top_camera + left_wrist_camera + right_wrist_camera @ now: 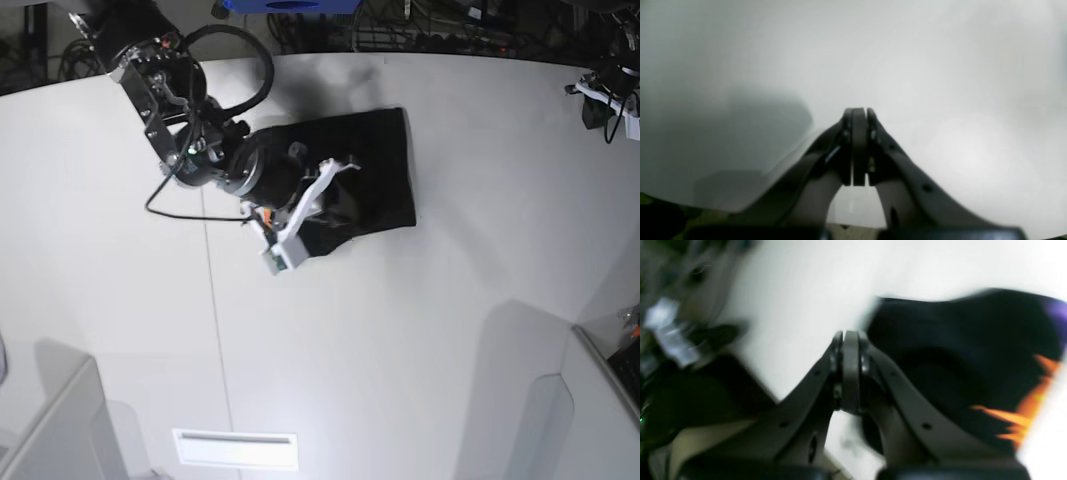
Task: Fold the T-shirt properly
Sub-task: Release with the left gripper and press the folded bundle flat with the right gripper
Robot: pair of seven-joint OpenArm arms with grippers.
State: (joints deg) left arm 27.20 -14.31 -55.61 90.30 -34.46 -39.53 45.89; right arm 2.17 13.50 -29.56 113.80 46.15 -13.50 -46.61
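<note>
The black T-shirt [383, 160] lies loosely folded in an uneven shape on the white table [420, 330], back of centre. In the right wrist view the T-shirt [957, 350] fills the right side, with an orange print and a bit of purple at its edge. My right gripper [850, 336] is shut just off the shirt's left corner, with no cloth seen between its fingers; the picture is blurred. The right arm [250, 170] hangs over the shirt's left part. My left gripper [858, 111] is shut on nothing over bare table, far from the shirt.
The left arm [608, 95] sits at the table's far right edge. A black cable [190, 213] trails from the right arm across the table. A white label plate [235, 449] lies near the front edge. Grey panels stand at both front corners.
</note>
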